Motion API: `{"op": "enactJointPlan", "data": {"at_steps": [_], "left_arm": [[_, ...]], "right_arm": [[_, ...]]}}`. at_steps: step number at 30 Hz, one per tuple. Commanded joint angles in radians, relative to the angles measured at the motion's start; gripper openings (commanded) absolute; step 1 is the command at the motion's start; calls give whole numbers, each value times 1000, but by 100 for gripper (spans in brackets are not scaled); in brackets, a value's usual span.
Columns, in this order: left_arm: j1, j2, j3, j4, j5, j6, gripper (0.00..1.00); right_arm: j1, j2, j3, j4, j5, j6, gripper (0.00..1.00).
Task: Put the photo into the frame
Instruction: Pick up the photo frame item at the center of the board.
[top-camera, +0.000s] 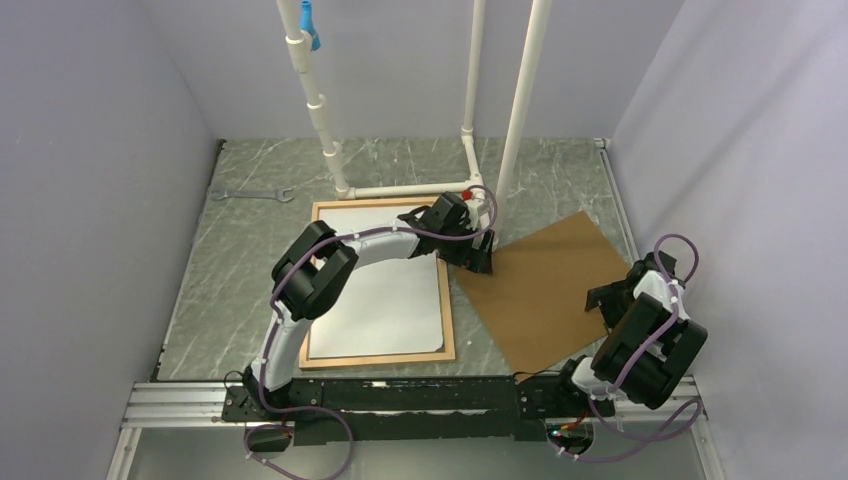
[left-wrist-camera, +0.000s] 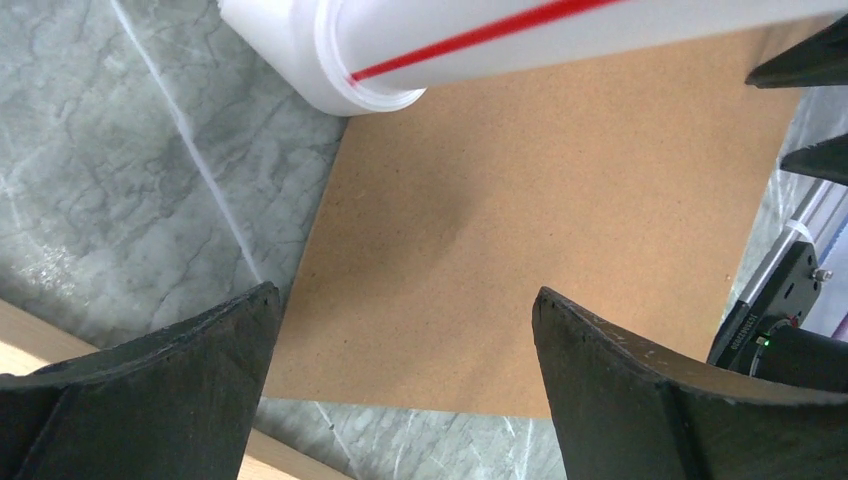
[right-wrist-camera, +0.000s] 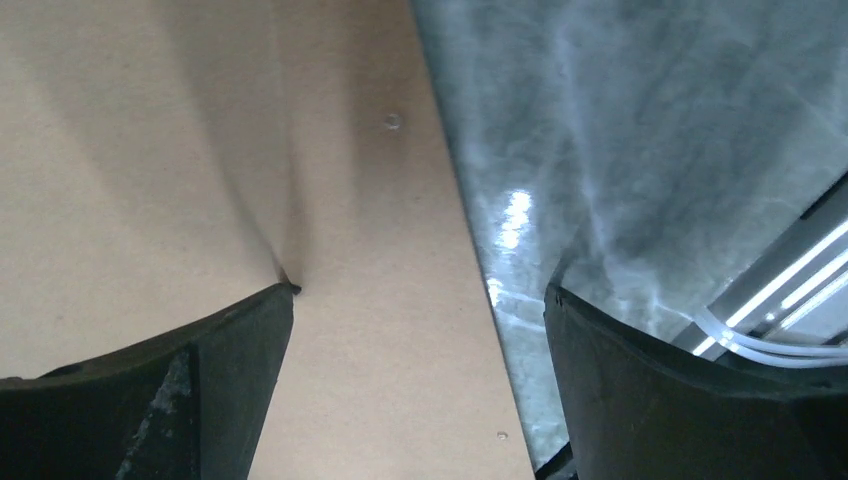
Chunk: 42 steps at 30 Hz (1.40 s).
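Note:
The frame (top-camera: 449, 310), thin light wood strips, lies flat left of centre. The photo (top-camera: 385, 300) lies inside it, blank white back up. My left gripper (top-camera: 478, 262) is open and empty just past the frame's far right corner, over the left corner of the brown backing panel (top-camera: 545, 290). In the left wrist view the open gripper (left-wrist-camera: 405, 292) looks down on the panel (left-wrist-camera: 520, 180), with a frame strip (left-wrist-camera: 30, 335) at the lower left. My right gripper (top-camera: 607, 300) is open over the panel's right edge. In the right wrist view, the right gripper (right-wrist-camera: 420, 291) straddles that edge (right-wrist-camera: 200, 150), and its left fingertip meets its shadow.
A white pipe structure (top-camera: 400, 189) stands just behind the frame, and one pipe end (left-wrist-camera: 450, 40) stands close behind the left gripper. A wrench (top-camera: 250, 194) lies at the back left. Grey walls close three sides. A metal rail (top-camera: 400, 400) runs along the near edge.

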Motion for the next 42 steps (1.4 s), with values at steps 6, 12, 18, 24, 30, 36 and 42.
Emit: {"op": "enactJointPlan", "data": {"at_steps": [6,12,18,24,30,36,42], "left_arm": [[4,11,7,64,117,-24,99],[5,-2,-43,98,166,-59,98],[3,-40,-112,150,218,-121,96],[-5,-93,-116,125,240,-122,95],[-16,-163,-110,74,234,-118,95],[-17,-221,-142,69,235,-138,95],[-26,-249,-142,34,225,-131,95]], "right_arm": [[15,-38,-184,394,-323,-24,97],[14,-96,-196,405,-407,-30,98],[15,-221,-198,385,-525,-17,98],[16,-352,-163,338,-627,-2,99],[17,-436,-71,227,-698,-31,99],[54,-494,-76,204,-759,25,99],[78,-524,-100,228,-769,53,99]]}}
